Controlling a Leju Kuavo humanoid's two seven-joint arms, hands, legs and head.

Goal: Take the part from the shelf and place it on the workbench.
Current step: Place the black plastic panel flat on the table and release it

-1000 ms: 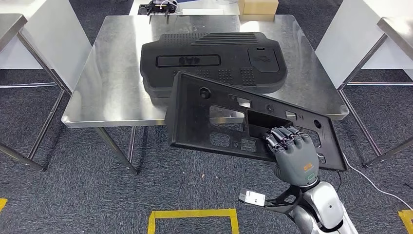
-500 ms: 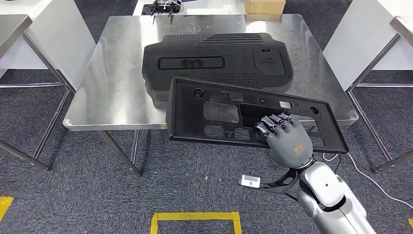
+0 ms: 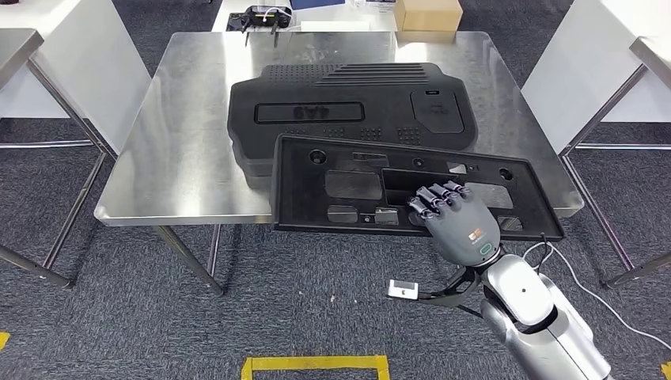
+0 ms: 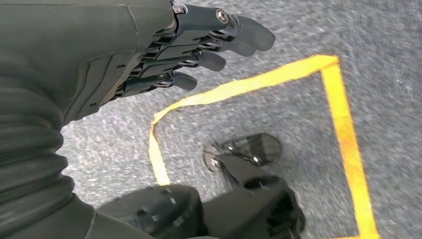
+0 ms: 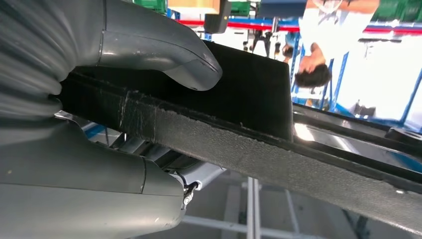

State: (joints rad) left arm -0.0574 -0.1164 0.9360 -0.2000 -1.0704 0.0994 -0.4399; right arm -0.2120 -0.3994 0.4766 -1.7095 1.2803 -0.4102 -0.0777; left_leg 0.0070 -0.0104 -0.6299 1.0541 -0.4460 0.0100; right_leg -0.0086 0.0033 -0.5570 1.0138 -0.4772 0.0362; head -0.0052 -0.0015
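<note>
— Where is the panel (image 3: 356,186) at this point?

— The flat black panel, full of cut-outs, is carried by the robot's right hand (image 3: 453,215), whose fingers hook over the edge of a rectangular opening near the panel's middle. The right wrist view shows the thumb (image 5: 164,47) on one face and the palm under the other, so the grip wraps the panel's edge (image 5: 239,154). Its far long edge overlaps the table (image 3: 182,119) and the big black cover (image 3: 348,103) lying there; the near edge juts out past the table's front rim, over the carpet.

— What has changed in the last second?

— The panel has gone from slanted across the view to nearly square with the table's front, and it sits further over the steel top than it did. The whole scene has shifted a little too, so part of that is the camera moving. It reads as the late approach — the panel is not set down yet, and whether it touches the cover cannot be told.

— And the other hand?

— The left hand (image 4: 164,55) hangs over the carpet with its fingers loosely extended, holding nothing, above a square of yellow floor tape (image 4: 338,109).

— The room?

— A cardboard box (image 3: 427,14) sits at the table's far edge, white benches stand on both sides, and a person (image 5: 323,45) stands beyond.
</note>
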